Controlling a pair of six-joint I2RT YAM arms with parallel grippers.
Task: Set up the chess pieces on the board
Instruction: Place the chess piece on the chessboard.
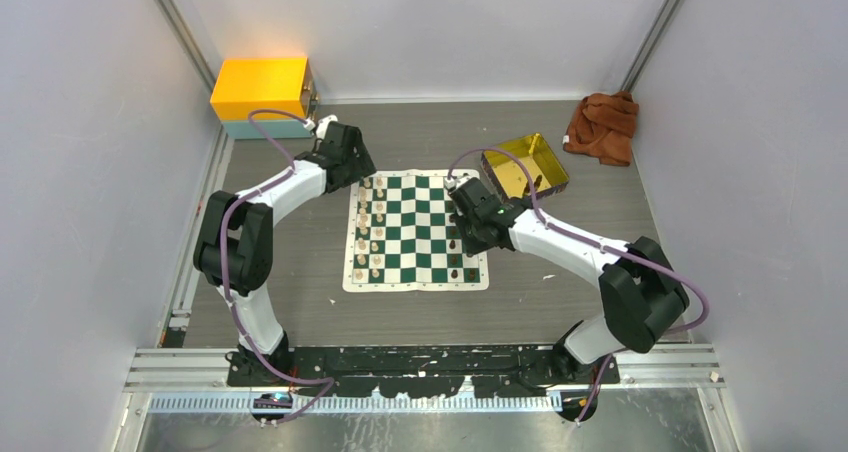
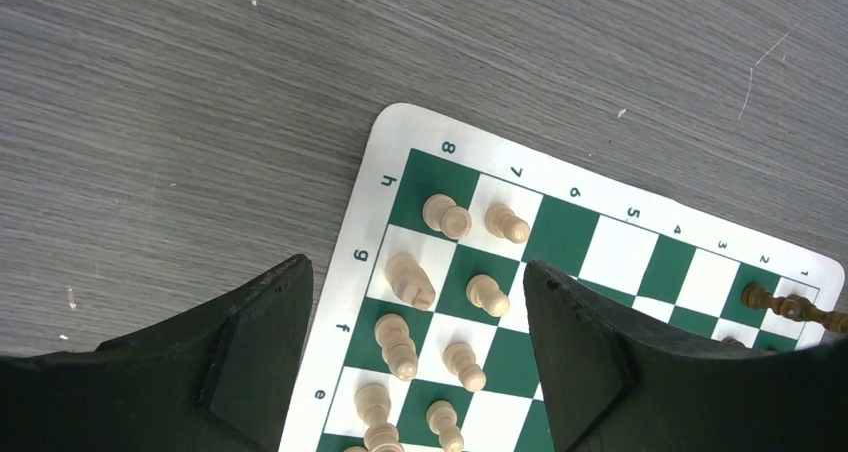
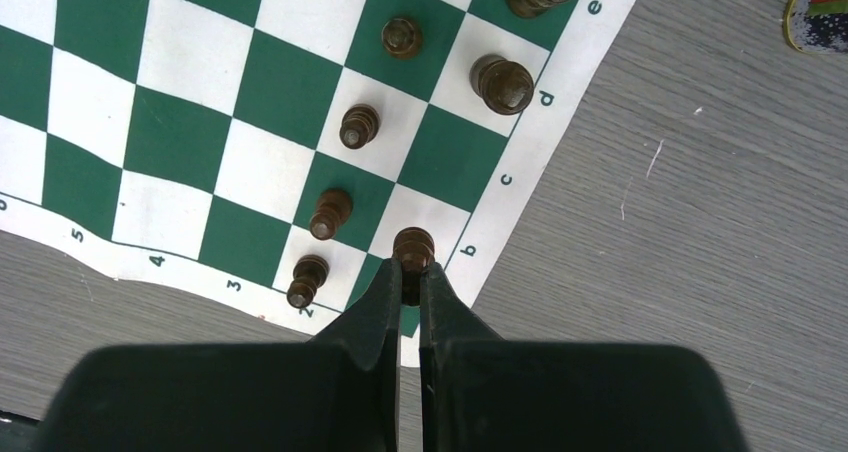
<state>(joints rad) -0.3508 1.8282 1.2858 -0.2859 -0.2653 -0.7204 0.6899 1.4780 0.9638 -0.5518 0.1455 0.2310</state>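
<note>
Fingers [image 3: 385, 307] of right gripper [image 3: 412, 270] pinch a dark piece [image 3: 413, 242]; left gripper [image 2: 412, 265] gapes empty.

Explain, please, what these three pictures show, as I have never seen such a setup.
Two robot arms are bolted at the near edge of a table. The overhead picture shows both, left arm and right arm, over a green-and-white chess board. The other two pictures come from a camera on each wrist. Cream pieces stand on one side, dark pieces opposite. A gold tray, a brown cloth and a yellow box lie nearby. The right jaws are shut on a dark piece; the left jaws stand open, holding nothing.
</note>
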